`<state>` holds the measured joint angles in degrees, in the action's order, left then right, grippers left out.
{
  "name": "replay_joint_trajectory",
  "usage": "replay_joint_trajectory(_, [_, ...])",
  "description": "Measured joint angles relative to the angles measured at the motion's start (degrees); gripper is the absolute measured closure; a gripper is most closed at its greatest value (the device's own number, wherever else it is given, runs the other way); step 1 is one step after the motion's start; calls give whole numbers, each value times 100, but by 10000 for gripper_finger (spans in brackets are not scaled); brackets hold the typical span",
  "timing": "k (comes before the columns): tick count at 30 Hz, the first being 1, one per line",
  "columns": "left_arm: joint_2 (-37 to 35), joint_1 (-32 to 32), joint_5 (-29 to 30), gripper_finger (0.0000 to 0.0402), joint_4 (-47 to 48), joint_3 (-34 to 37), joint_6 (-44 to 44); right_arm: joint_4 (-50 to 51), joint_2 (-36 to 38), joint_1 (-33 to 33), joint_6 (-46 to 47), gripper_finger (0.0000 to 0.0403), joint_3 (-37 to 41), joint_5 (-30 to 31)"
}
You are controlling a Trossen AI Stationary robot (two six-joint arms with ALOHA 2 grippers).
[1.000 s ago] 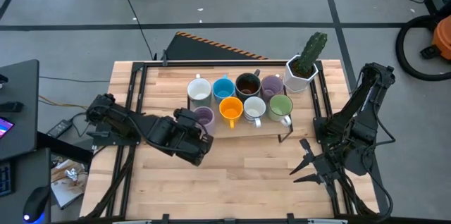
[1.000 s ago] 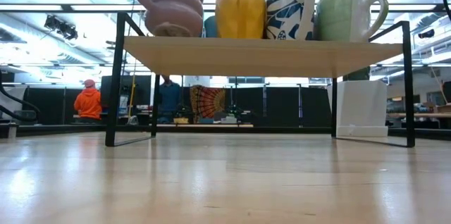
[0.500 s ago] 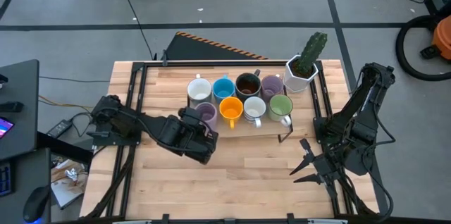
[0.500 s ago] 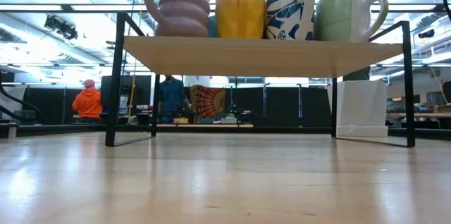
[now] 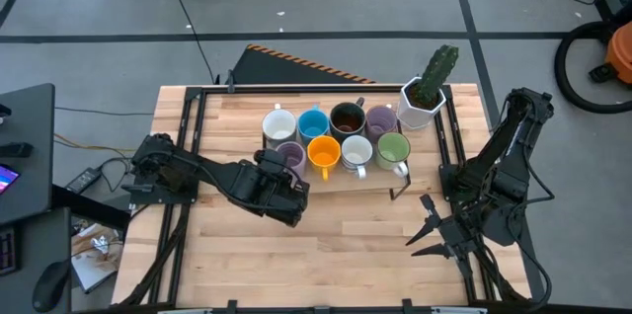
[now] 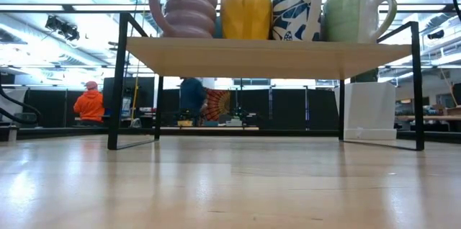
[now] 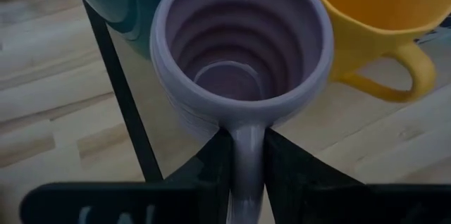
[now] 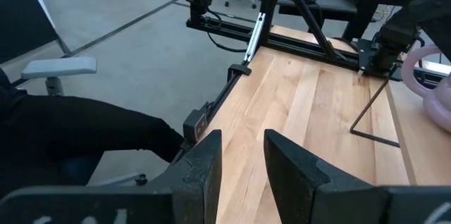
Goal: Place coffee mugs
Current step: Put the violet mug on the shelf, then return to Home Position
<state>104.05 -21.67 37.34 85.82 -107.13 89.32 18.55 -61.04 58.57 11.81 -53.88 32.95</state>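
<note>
One purple mug [image 7: 239, 62] handle pinched by left gripper [image 7: 246, 168], base hidden

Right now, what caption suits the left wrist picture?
Left claw pinching the handle of the ribbed purple mug beside the orange mug.

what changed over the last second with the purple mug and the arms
The left gripper, shut on the ribbed purple mug's handle, carried it rightward and down onto the shelf, ending upright beside the orange mug. In the high view the left arm reached further toward the shelf. The other mugs, the cactus pot and the right gripper, open at the table's near right, stayed put.
</note>
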Motion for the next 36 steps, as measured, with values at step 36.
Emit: replay_joint_trajectory(36, [-1017,-628,964,261,-2,-2,-2556,350,1286,223,15,290,244,338])
